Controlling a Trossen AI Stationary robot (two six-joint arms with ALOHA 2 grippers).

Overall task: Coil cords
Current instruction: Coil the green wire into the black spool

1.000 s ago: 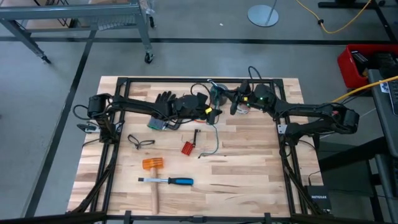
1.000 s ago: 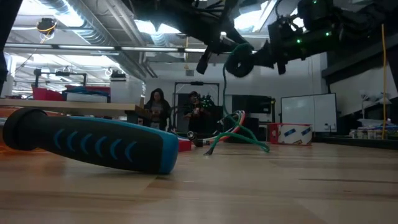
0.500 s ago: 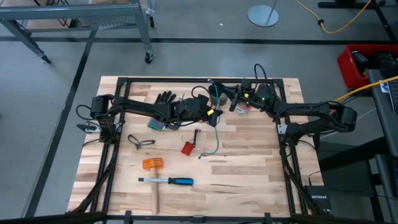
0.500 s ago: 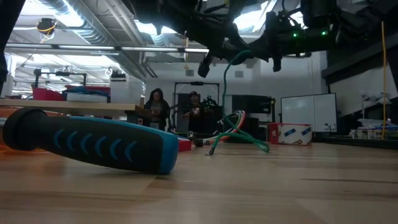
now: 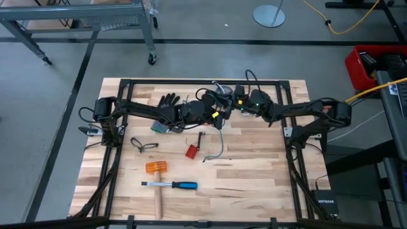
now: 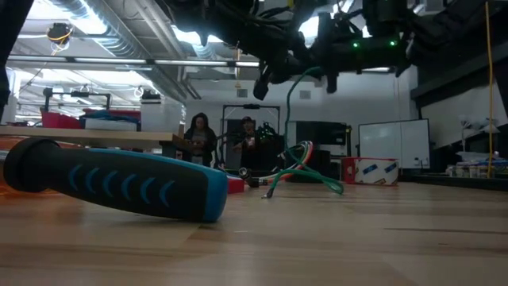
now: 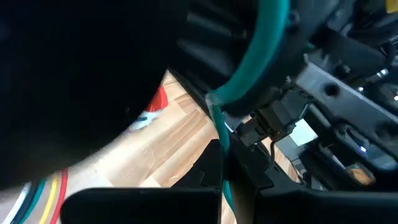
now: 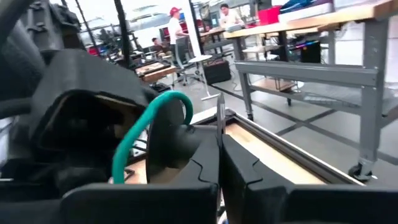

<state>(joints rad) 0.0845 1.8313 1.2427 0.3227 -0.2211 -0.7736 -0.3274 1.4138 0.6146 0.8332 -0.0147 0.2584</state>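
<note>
Thin flexible green cord hangs from upper centre of high view down to wooden table. Left gripper fingers pinch it. Right gripper fingers pressed together beside loop. Judged light, limp, springy; grip near bend.

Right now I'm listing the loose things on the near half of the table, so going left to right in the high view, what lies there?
Black cord → hammer → screwdriver → small red piece → hanging green cord.
</note>
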